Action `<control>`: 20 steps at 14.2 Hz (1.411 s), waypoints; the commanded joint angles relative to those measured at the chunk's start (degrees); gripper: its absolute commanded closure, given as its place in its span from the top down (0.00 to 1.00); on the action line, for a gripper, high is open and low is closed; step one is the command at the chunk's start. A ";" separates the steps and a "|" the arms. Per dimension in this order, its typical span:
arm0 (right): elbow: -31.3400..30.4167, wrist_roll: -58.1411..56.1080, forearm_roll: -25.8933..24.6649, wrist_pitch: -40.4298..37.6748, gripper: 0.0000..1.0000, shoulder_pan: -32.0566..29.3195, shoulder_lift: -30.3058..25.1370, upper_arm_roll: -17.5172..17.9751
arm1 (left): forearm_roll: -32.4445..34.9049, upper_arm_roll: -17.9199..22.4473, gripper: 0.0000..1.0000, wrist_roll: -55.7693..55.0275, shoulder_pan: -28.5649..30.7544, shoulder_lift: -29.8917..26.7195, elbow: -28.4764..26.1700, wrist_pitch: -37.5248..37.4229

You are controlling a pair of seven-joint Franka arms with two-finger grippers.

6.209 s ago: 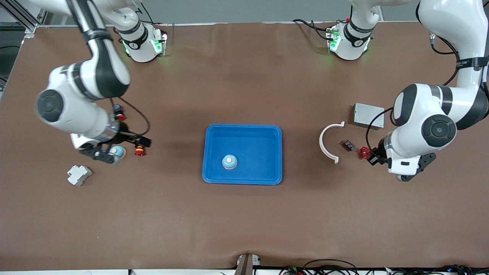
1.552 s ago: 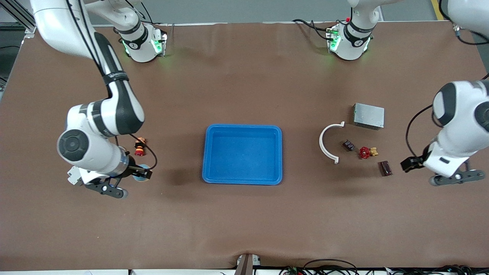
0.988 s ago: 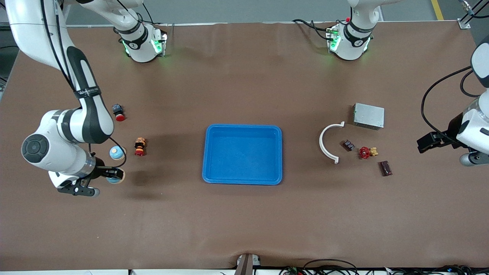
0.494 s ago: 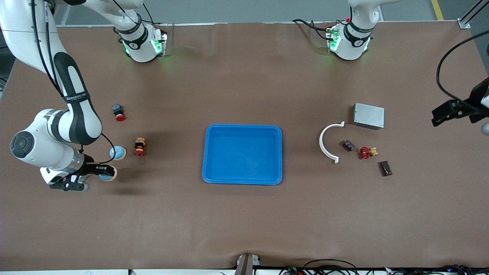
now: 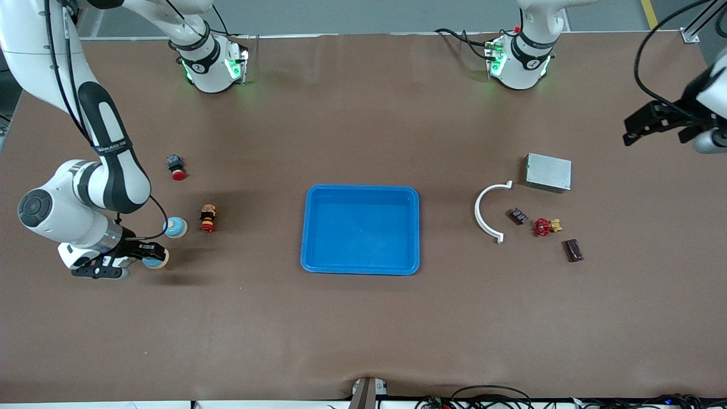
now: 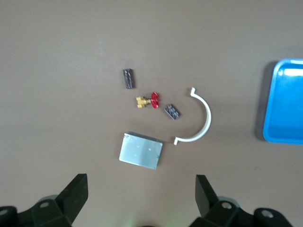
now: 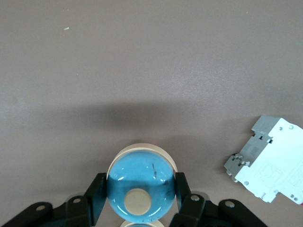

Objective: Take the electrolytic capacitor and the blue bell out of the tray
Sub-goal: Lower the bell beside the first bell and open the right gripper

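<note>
Right gripper of mine clamps the blue bell by its dome over the worktop's right-arm end, clear of the empty tray for set-down. My left gripper waits, spread wide, holding nothing.

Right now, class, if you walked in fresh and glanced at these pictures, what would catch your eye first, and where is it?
First the bright blue tray at the middle of the table, with nothing in it. Next the right gripper, shut on a blue bell above the right arm's end of the table, close to a second blue bell resting there. The left gripper hangs open, raised over the left arm's end, above a scatter of small parts by a white curved clip.
</note>
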 commanded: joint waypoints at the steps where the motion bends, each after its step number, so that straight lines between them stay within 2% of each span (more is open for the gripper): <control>1: -0.55 -1.45 1.08 2.02 0.00 -1.07 0.88 1.05 | -0.99 6.58 1.00 0.04 -7.09 -5.31 -6.36 0.58; 3: -0.37 -1.37 1.08 2.55 0.00 -1.07 1.93 0.97 | -0.99 8.01 1.00 -0.40 -8.35 -7.60 -8.65 1.20; 12: -0.29 -1.19 1.08 4.74 0.00 -1.51 4.40 0.97 | -0.99 7.48 1.00 0.47 -8.00 -7.79 -8.48 -0.03; 13: -0.29 -0.76 1.17 4.75 0.09 -1.60 4.49 0.97 | -1.08 7.57 1.00 0.56 -8.00 -7.79 -8.74 -0.29; 14: -0.20 -0.66 1.17 4.83 0.99 -1.69 4.49 0.97 | -1.08 7.57 1.00 -0.13 -8.08 -7.79 -8.57 -0.73; 20: -0.20 -0.66 1.26 4.31 1.00 -1.43 4.40 0.97 | -0.38 7.57 1.00 -0.31 -8.00 -7.87 -8.39 -0.82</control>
